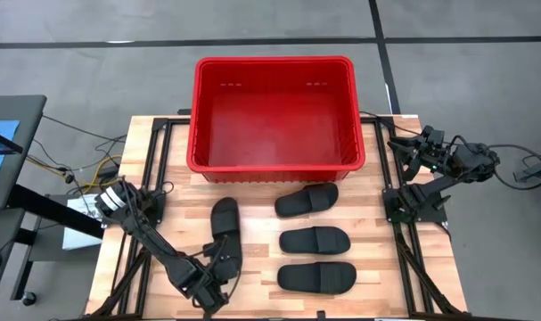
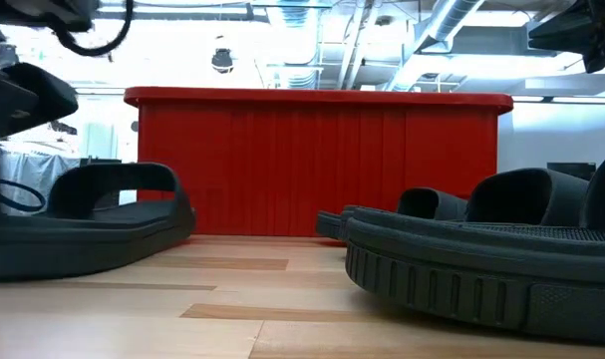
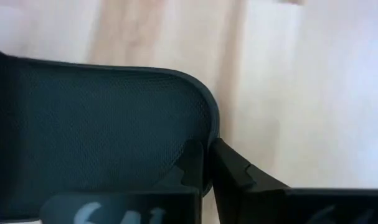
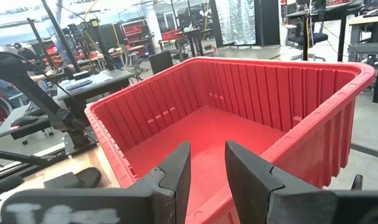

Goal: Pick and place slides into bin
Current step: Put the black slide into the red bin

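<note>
Left fingers (image 3: 207,180) clenched on the near end of the leftmost slide (image 1: 225,234), sole edge pinched between them. Grasp step in hand. Three more slides (image 1: 315,241) flat on the tabletop (image 1: 377,223) beyond. Next: lift clear, carry over the bin (image 1: 199,116) rim farther out, release. Right fingers (image 4: 206,171) parted, empty, just off the bin's side.

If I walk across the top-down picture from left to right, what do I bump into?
Left arm's claw, shut on the edge of the left slide → the three other slides, stacked in a column mid-table → right arm's claw, waiting at the table's right edge beside the red bin.
</note>
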You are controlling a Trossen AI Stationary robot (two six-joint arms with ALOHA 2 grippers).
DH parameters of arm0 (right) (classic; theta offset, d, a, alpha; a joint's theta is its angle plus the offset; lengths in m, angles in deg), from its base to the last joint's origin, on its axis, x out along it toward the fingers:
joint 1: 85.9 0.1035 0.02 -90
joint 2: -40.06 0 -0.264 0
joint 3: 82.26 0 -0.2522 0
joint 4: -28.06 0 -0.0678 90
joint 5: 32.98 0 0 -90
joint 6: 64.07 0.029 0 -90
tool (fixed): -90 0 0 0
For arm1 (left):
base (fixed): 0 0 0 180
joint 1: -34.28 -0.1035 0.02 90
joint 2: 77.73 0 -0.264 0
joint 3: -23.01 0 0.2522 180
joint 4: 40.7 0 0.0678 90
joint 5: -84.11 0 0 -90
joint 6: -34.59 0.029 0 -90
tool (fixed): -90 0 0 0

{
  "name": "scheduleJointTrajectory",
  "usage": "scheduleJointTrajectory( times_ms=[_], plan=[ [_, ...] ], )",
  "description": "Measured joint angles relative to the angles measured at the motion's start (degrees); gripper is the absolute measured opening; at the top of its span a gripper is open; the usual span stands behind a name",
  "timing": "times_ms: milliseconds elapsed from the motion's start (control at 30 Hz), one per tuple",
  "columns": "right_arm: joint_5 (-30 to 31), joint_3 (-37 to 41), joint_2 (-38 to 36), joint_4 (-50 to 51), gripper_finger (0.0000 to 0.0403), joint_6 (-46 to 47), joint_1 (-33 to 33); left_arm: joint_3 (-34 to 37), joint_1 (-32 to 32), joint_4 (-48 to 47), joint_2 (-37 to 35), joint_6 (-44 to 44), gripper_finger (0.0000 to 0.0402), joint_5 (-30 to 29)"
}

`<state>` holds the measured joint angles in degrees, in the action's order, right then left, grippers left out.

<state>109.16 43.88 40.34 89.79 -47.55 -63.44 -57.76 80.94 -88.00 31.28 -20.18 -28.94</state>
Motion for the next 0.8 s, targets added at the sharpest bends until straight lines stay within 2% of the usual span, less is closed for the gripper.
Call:
scheduleJointTrajectory(
  times_ms=[467,667,800],
  plan=[
    [0.0,0.0,0.0,0.0,0.0091,0.0,0.0,-6.0,2.9,-0.5,-0.1,-5.4,0.0001,2.6],
    [0.0,0.0,0.0,0.0,0.0091,0.0,0.0,-10.6,3.9,-0.8,-0.1,-8.5,0.0001,1.7],
    [0.0,0.0,0.0,0.0,0.0091,0.0,0.0,-14.3,4.2,-2.1,-0.2,-10.3,0.0001,-1.0]
  ],
)
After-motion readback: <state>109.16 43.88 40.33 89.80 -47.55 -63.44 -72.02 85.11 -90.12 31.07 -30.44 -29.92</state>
